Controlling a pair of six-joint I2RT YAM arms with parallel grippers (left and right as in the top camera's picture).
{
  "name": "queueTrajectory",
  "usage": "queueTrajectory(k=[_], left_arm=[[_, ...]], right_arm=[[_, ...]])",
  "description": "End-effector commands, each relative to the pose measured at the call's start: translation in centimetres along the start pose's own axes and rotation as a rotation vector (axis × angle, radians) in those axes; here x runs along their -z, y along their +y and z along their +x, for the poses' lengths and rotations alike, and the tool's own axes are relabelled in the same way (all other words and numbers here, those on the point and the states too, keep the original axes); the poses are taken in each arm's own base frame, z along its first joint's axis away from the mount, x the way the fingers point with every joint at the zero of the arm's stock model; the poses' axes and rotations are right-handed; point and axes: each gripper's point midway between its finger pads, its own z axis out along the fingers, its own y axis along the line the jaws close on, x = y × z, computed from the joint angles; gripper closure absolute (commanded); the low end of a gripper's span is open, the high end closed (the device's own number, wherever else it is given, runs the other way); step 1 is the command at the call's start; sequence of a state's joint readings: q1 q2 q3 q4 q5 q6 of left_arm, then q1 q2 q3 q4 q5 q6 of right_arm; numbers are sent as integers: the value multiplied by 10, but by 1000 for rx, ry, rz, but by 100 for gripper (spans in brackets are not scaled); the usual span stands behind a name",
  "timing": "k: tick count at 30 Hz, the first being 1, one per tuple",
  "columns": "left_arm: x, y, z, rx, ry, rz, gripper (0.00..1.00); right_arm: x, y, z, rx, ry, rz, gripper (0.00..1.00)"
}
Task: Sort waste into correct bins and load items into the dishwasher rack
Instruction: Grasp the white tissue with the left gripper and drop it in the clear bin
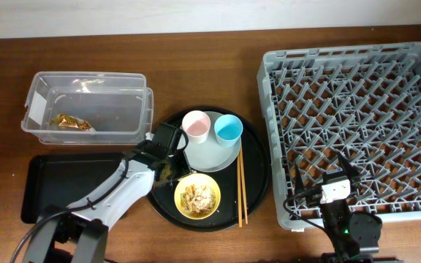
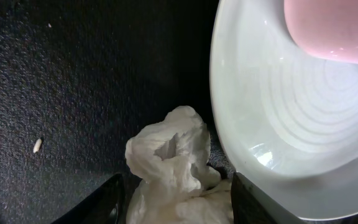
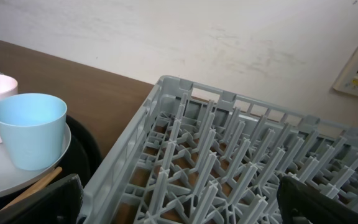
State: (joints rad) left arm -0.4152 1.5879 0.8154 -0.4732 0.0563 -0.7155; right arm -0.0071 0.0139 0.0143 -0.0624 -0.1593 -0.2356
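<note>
One waste piece, the wrapper point(image 1: 71, 123), is lying in the clear box point(image 1: 42, 84); your left gripper point(image 2: 178, 202) is straddling the tissue point(image 2: 166, 155) beside the plate point(image 2: 291, 112), part open, gripping nothing; the rack point(image 1: 357, 58) is sitting unloaded.

Pink cup point(image 1: 196, 125) & blue cup point(image 1: 228, 129) on plate point(image 1: 210, 155), yellow bowl point(image 1: 178, 193) w/ scraps point(image 1: 198, 196)
</note>
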Motion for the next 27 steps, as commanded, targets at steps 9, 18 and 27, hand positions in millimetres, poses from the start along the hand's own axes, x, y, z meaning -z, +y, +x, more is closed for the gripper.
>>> queueTrajectory(k=[9,18,27], left_arm=[[-19,11,15,-2,68,-47,74],[122,-33,-99,-183,-347,-93,81],[171,70,-213,127,-634,-322,76]], right_arm=[[0,0,3,-7,1,3,2],[0,0,3,-8,1,3,2],[0,0,3,-8,1,3,2]])
